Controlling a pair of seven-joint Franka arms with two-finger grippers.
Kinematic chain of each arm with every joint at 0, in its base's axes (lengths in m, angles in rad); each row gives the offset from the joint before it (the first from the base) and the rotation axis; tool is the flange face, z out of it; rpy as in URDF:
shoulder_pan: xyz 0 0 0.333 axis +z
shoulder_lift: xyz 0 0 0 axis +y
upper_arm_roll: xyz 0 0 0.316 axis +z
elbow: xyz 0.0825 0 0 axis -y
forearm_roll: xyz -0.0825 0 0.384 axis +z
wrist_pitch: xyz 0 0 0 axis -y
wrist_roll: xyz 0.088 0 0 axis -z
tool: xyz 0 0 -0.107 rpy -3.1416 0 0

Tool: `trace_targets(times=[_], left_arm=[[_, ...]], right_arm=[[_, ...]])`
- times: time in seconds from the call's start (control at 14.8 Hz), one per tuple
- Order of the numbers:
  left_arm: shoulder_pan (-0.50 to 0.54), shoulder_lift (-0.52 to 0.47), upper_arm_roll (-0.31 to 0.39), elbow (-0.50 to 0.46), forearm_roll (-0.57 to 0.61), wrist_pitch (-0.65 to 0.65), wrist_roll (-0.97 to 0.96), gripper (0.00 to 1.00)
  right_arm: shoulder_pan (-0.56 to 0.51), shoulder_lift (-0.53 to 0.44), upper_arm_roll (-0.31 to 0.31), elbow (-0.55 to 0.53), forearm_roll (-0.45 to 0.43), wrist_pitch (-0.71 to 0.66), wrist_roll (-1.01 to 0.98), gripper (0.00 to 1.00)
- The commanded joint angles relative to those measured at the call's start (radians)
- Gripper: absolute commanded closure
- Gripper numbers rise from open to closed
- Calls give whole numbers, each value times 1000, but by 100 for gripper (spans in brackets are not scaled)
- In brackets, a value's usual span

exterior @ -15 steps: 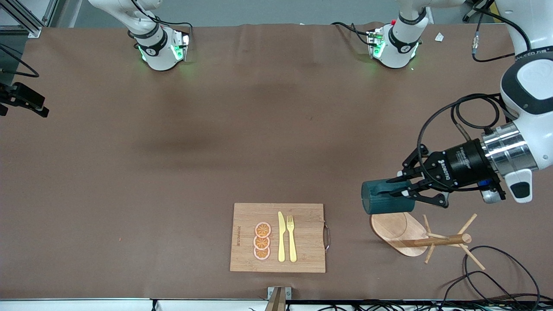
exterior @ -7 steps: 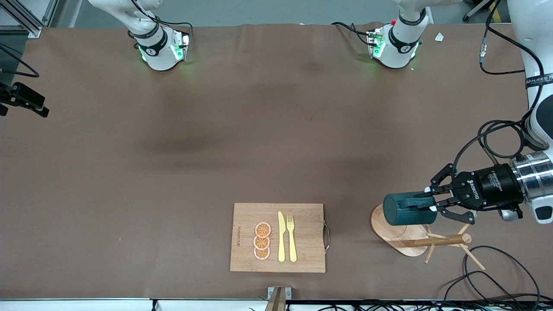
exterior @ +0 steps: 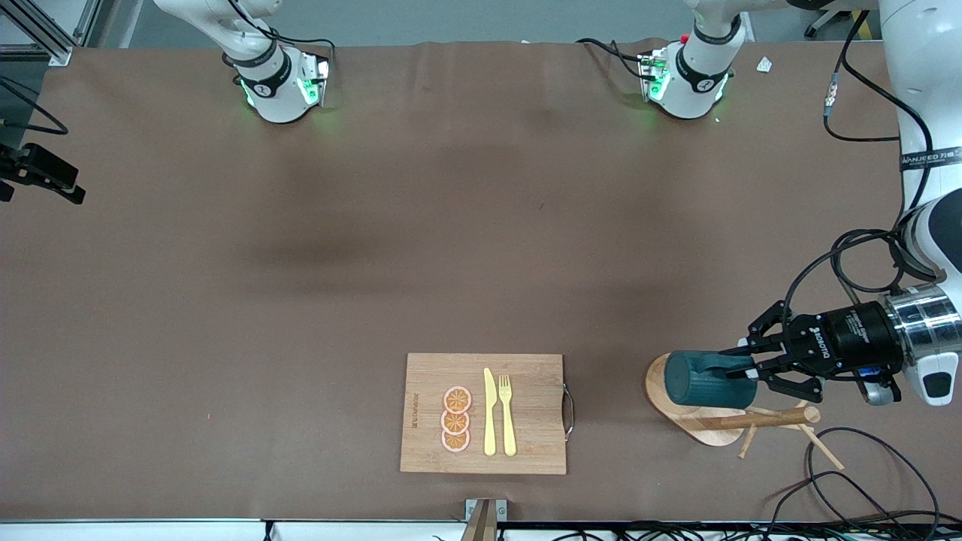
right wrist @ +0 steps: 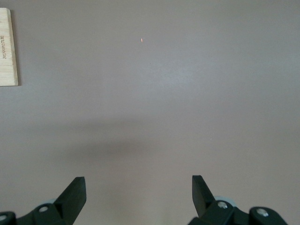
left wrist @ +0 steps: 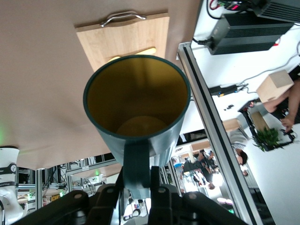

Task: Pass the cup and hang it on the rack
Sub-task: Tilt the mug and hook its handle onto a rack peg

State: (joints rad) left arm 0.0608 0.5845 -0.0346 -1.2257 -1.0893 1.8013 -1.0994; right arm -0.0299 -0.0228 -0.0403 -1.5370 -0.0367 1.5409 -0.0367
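Left end effector [exterior: 740, 366] in front view: clamped on the small dark teal-green ribbed cup [exterior: 706, 381], held on its side over the oval dished base of the light wooden mug rack [exterior: 688, 409]. Cup mouth turned back toward the left end effector's wrist. Rack post and thin pegs seen just below the cup in that view, near the left arm's end of the table. Rectangular bamboo cutting board [exterior: 483, 413] with three orange slices [exterior: 456, 419], a yellow knife [exterior: 489, 412] and a yellow fork [exterior: 507, 414], beside the rack toward the right arm's end.

Left wrist view: fingers [left wrist: 138, 166] closed on the cup's handle; yellowish-brown inside visible; cutting board [left wrist: 124, 40] past the rim.

Right wrist view: right end effector [right wrist: 138, 190] spread apart over bare table [right wrist: 154, 84], corner of the cutting board [right wrist: 8, 47] at the edge. Right arm waiting.
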Motion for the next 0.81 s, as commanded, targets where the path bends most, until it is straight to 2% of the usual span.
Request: trace_targets(times=[0.0, 0.75], left_arm=[[30, 24, -5, 17, -53, -11, 65, 100], [50, 81, 2, 17, -52, 0, 168, 100]], right_arm=[[1, -9, -1, -6, 11, -2, -5, 0], [1, -9, -1, -6, 11, -2, -3, 0]])
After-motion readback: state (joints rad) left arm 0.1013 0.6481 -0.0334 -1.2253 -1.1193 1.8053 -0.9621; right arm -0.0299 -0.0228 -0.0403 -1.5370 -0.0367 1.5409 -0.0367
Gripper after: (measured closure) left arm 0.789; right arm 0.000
